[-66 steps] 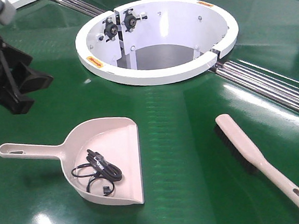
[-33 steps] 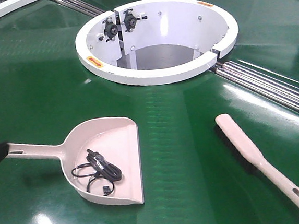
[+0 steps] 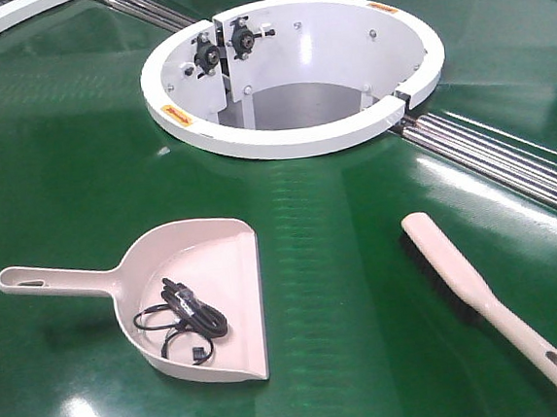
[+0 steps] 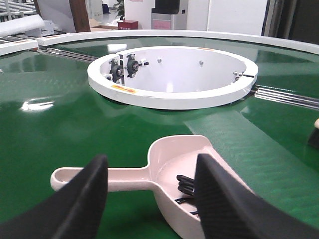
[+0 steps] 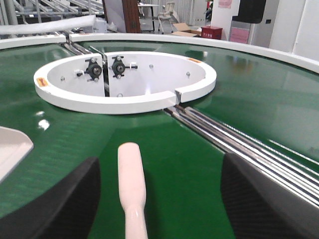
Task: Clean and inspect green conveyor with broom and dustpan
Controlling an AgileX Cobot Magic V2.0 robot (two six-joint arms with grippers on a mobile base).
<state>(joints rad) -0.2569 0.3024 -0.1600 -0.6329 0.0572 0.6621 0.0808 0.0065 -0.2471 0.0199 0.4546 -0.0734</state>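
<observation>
Both claws stand apart: the left claw (image 4: 149,199) is still well back from the dustpan (image 3: 194,299) handle, the right claw (image 5: 159,199) from the broom (image 3: 486,298), both lying on the green conveyor (image 3: 339,232). We judge each should descend centred on its handle before closing, keeping the dustpan level so its black cable (image 3: 183,322) stays inside.

Dustpan (image 3: 193,294) left, broom (image 3: 481,293) right, well apart, both on conveyor (image 3: 344,291); cable (image 3: 181,319) in dustpan; ring housing (image 3: 291,71) behind.
</observation>
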